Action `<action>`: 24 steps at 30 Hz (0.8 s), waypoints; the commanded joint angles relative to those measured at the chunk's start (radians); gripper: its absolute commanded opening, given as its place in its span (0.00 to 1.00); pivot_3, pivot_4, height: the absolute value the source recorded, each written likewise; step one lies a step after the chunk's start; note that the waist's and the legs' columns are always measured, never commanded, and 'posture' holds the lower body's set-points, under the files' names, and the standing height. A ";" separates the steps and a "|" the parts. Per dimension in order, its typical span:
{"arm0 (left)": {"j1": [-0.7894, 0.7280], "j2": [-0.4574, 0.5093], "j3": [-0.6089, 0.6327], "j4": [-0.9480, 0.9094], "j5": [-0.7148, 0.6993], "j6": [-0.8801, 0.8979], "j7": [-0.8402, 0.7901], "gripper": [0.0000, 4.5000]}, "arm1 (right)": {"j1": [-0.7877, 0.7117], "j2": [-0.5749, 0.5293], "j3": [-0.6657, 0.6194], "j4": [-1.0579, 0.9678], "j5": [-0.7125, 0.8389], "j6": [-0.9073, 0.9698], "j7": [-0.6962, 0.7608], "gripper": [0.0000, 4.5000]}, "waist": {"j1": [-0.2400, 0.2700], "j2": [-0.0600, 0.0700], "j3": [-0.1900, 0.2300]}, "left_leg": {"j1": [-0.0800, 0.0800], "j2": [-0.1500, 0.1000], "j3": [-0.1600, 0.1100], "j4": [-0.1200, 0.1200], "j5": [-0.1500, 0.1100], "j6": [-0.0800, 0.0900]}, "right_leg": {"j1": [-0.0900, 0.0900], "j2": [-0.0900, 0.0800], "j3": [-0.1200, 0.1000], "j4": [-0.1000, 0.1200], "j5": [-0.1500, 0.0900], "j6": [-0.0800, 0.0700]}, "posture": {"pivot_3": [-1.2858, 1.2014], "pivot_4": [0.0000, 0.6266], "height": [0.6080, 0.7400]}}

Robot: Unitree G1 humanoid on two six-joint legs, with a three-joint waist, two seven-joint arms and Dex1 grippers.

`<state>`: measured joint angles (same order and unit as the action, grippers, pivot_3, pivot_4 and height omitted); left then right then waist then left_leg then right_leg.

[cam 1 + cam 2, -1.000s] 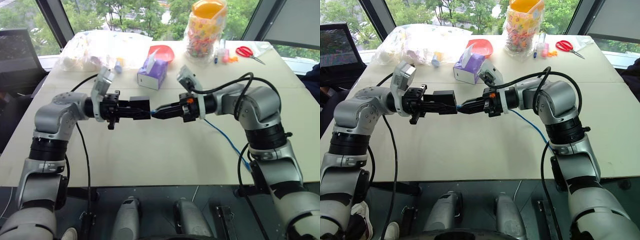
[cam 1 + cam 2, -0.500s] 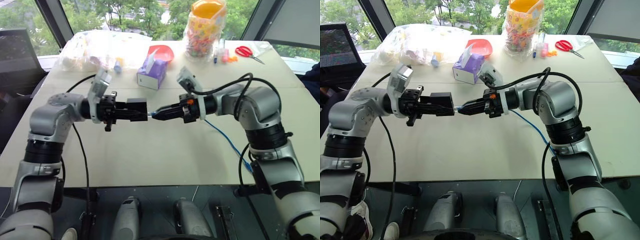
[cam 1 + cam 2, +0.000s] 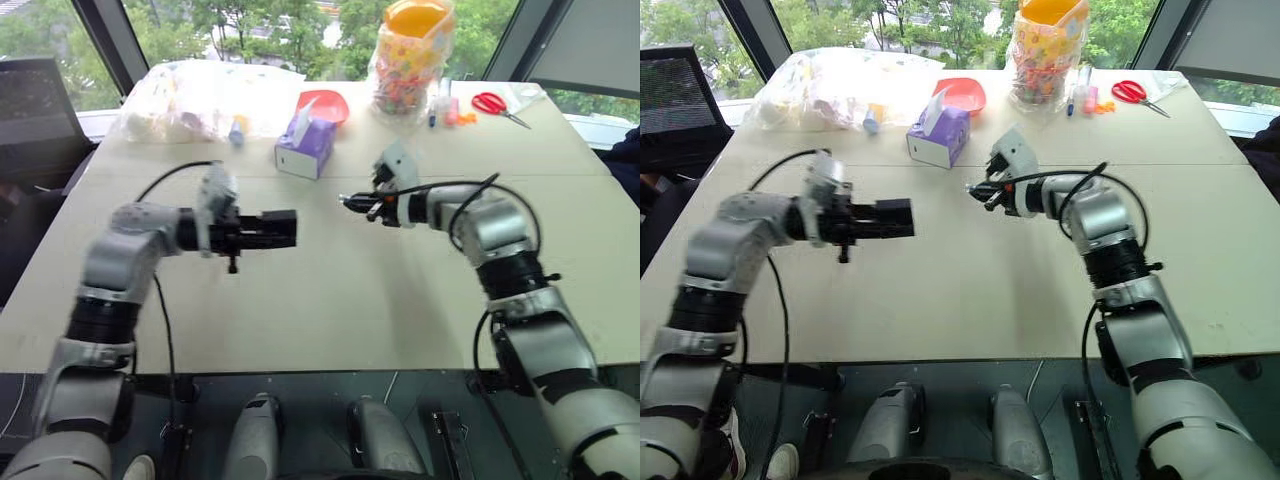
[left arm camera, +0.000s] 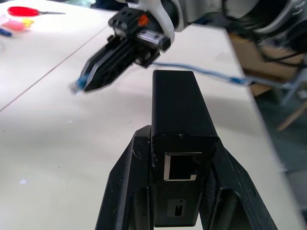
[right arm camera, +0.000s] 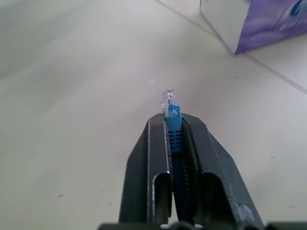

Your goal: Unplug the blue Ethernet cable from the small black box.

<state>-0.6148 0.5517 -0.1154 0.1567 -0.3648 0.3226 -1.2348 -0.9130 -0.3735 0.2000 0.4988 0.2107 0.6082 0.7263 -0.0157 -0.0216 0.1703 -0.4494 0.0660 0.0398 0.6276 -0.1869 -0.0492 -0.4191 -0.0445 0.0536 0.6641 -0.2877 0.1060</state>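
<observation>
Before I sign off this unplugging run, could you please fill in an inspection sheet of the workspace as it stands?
Surface: beige table, bare in the middle.
Job's things: small black box with its port empty; blue Ethernet cable unplugged, its clear plug free of the box.
Clutter: purple tissue box, red bowl, candy jar, red scissors, clear plastic bags, all along the far edge.
End effectors: left end effector shut on the box; right end effector shut on the cable, apart from the box.
Cables: the blue cable trails back toward the table's right edge.
Surroundings: windows with trees outside.
</observation>
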 commanded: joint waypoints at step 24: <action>-0.143 -0.371 0.002 0.673 0.268 -0.547 0.462 0.35 | 0.421 -0.038 -0.307 -0.794 0.111 0.394 -0.310 1.00 | 0.000 0.001 0.000 | -0.009 -0.001 -0.003 0.002 0.000 0.000 | -0.006 0.001 -0.001 0.000 0.001 0.003 | 0.52 0.24 0.96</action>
<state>-0.7462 0.1750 -0.1319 0.8098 -0.1073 -0.1799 -0.7798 -0.4911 -0.4022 -0.0829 -0.1948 0.2927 0.9728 0.4245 -0.0156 -0.0204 0.1698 -0.4584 0.0653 0.0357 0.6298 -0.1870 -0.0487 -0.4252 -0.0431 0.0523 0.6648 -0.2863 0.1088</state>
